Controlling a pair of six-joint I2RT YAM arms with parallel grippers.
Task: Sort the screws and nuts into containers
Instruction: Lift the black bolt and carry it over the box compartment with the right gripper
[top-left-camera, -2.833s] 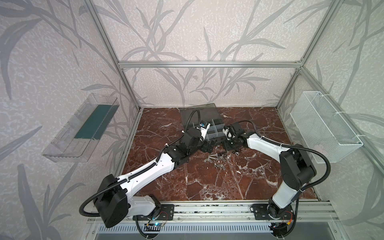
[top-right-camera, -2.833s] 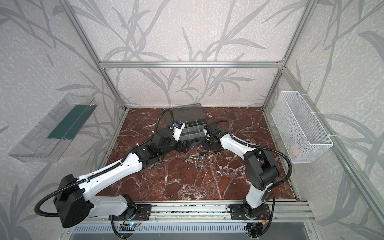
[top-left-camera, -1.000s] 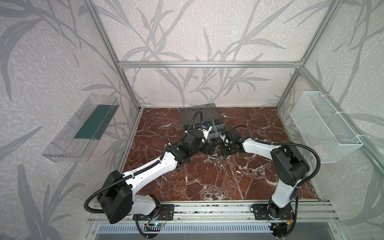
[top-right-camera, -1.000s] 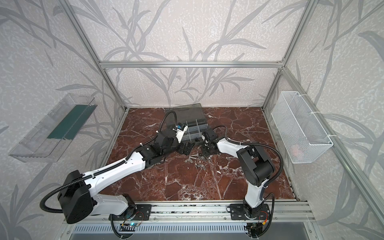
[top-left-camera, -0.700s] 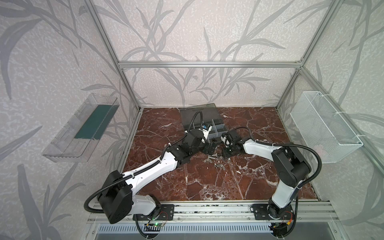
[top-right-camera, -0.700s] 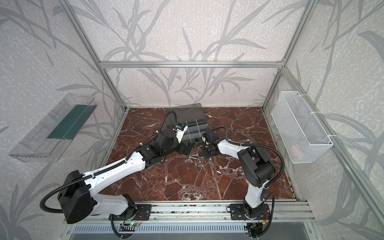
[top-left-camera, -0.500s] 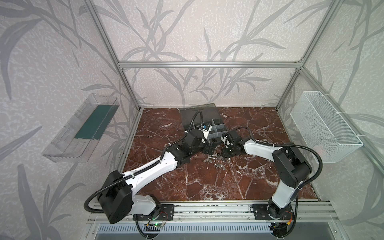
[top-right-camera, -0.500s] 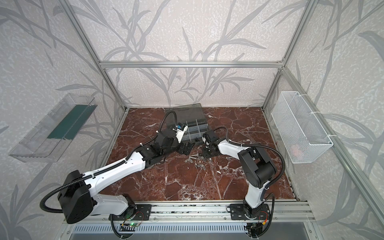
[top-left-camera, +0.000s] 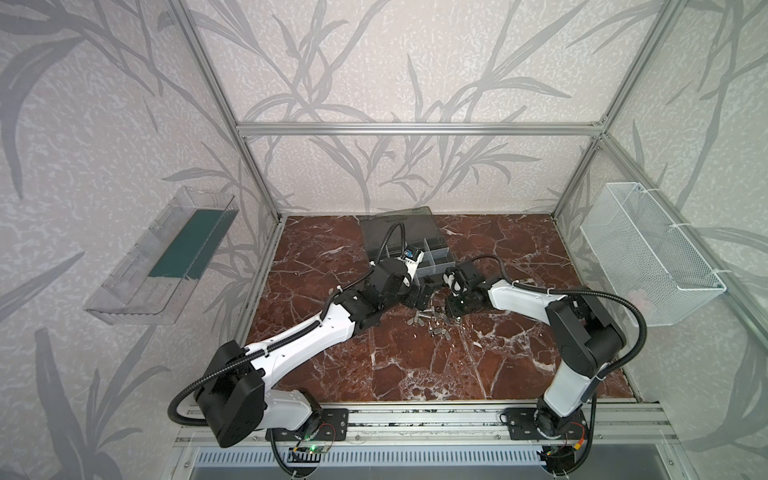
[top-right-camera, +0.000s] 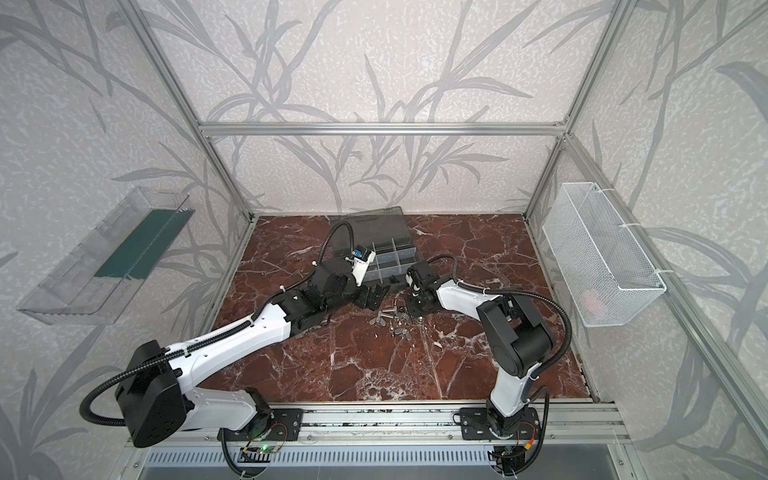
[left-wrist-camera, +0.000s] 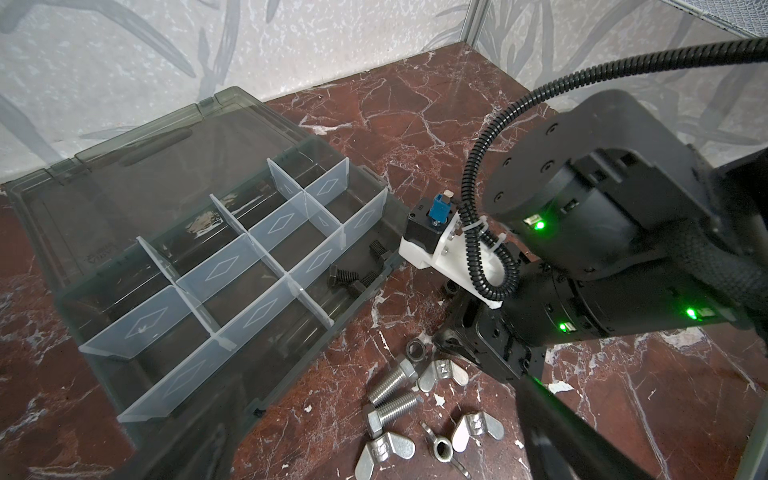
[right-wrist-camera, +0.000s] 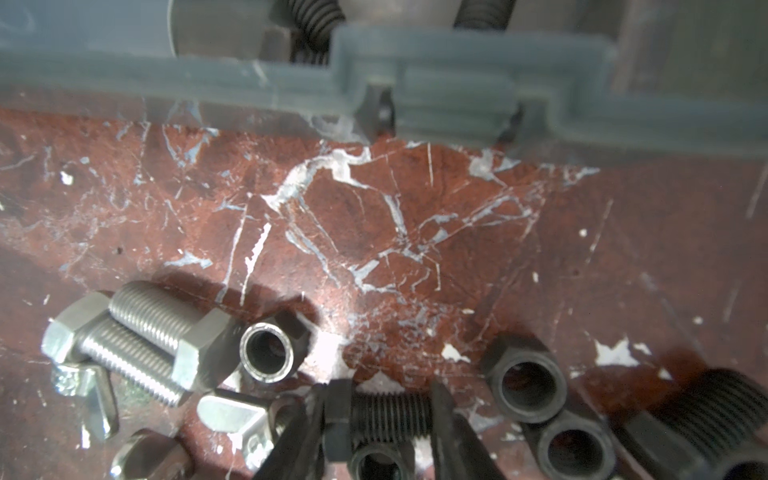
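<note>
The dark grey organizer case (top-left-camera: 436, 266) (top-right-camera: 388, 266) lies open at the back, its containers split by whitish dividers (left-wrist-camera: 216, 270). Black screws (left-wrist-camera: 349, 278) lie in a front corner compartment. Loose silver bolts (left-wrist-camera: 390, 390), wing nuts (left-wrist-camera: 440, 372) and black nuts (right-wrist-camera: 523, 382) are piled on the marble in front of the case (top-left-camera: 432, 324). My right gripper (right-wrist-camera: 378, 409) (top-left-camera: 451, 309) is down in the pile, closing end to end on a black screw (right-wrist-camera: 386, 409). Over the silver pieces beside the case, my left gripper (left-wrist-camera: 384, 457) (top-left-camera: 422, 296) stands open and holds nothing.
The case's front wall and latch (right-wrist-camera: 415, 83) stand just beyond the pile. A white mesh basket (top-left-camera: 648, 253) hangs on the right wall and a clear tray (top-left-camera: 166, 257) on the left. Both arms meet closely over the pile.
My right gripper came down from the case to the pile, opened a little, then began closing on the black screw. The left arm moved down a little earlier and has held still since.
</note>
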